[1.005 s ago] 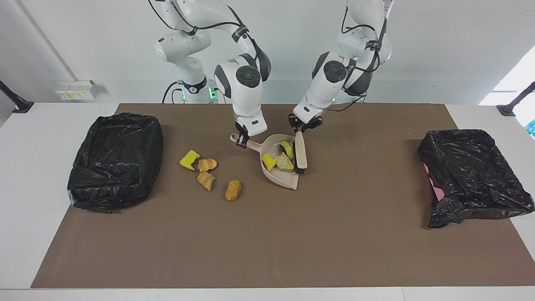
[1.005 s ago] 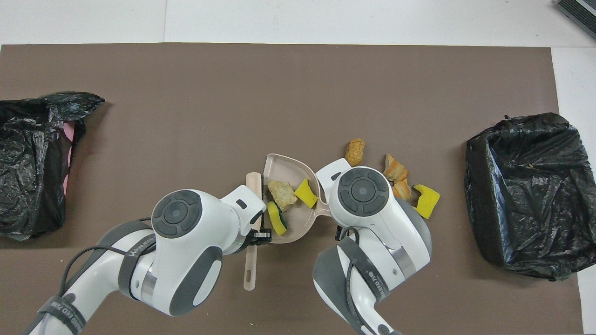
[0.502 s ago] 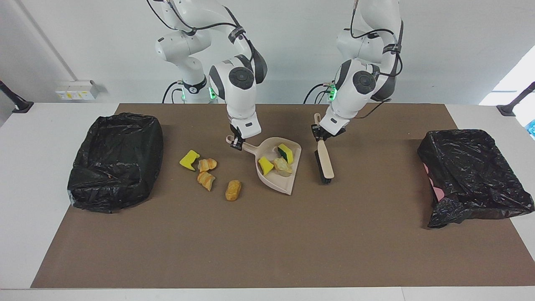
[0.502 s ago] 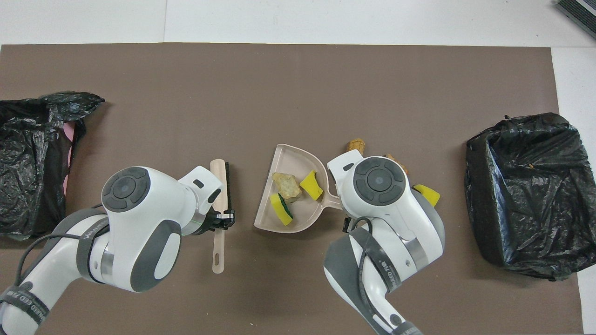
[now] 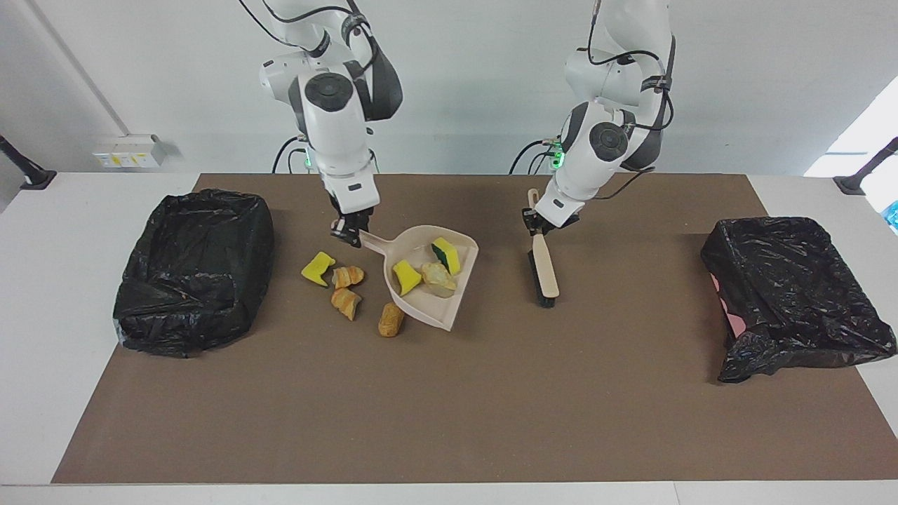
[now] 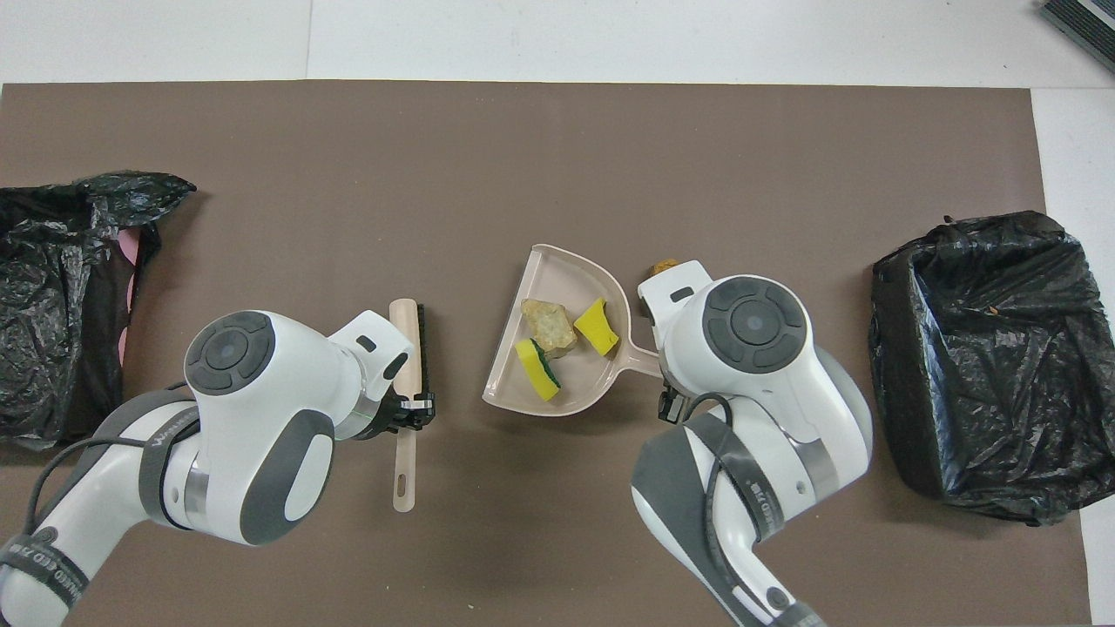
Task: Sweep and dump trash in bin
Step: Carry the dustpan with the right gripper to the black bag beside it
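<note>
Counted: three trash pieces (image 5: 424,268) lie in the one dustpan (image 5: 442,308) and four lie on the tabletop (image 5: 491,407) beside it, toward the right arm's end. The right claw (image 5: 349,233) is clamped on the dustpan handle, holding the pan raised; the left claw (image 5: 534,224) grips the one brush (image 5: 545,270), bristles on the tabletop. Two black-lined bins (image 5: 193,270) stand one at each end.
</note>
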Robot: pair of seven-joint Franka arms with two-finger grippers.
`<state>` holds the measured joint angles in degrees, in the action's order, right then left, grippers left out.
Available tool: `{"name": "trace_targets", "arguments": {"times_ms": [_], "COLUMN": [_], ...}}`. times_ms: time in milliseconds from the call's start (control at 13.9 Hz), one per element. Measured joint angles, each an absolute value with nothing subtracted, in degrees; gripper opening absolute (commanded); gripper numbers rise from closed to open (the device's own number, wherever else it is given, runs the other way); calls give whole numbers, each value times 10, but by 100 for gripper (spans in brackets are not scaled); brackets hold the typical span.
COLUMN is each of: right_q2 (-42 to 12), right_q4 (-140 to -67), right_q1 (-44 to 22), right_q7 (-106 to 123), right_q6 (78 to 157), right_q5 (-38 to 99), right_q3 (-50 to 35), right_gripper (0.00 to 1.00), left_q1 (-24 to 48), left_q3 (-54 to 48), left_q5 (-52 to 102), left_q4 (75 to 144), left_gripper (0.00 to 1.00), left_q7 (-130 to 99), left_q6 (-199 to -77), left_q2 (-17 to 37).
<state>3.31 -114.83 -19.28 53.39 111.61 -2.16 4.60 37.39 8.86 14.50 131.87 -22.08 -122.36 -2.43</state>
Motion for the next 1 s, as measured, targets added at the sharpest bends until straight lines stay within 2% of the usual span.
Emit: {"name": "trace_targets", "arguments": {"times_ms": [215, 359, 574, 861, 933, 1005], "right_q2": [89, 106, 106, 107, 107, 107], "right_q4": [-1142, -1140, -1140, -1138, -1138, -1138], "right_q1": [-90, -14, 83, 184, 198, 205], "right_q7": [653, 744, 843, 953, 969, 984], "right_q6": [1051, 1028, 1027, 1044, 1053, 1067], "right_q5": [-21, -21, -22, -66, -84, -110], "right_q3": [51, 53, 58, 61, 62, 62], "right_gripper": [0, 0, 0, 0, 0, 0], "left_q1": [428, 468, 520, 554, 555, 556], "left_q3": [85, 83, 82, 56, 45, 37], "left_q5": [145, 145, 141, 139, 138, 138], "left_q4": [1323, 1325, 1345, 1413, 1425, 1432], "left_gripper": [0, 0, 0, 0, 37, 56], "left_q7": [-287, -331, -386, -440, -453, -461], "left_q6": [-1224, -1224, -1238, -1316, -1334, -1344], "left_q2": [-30, -37, -55, -80, -83, -86]}}
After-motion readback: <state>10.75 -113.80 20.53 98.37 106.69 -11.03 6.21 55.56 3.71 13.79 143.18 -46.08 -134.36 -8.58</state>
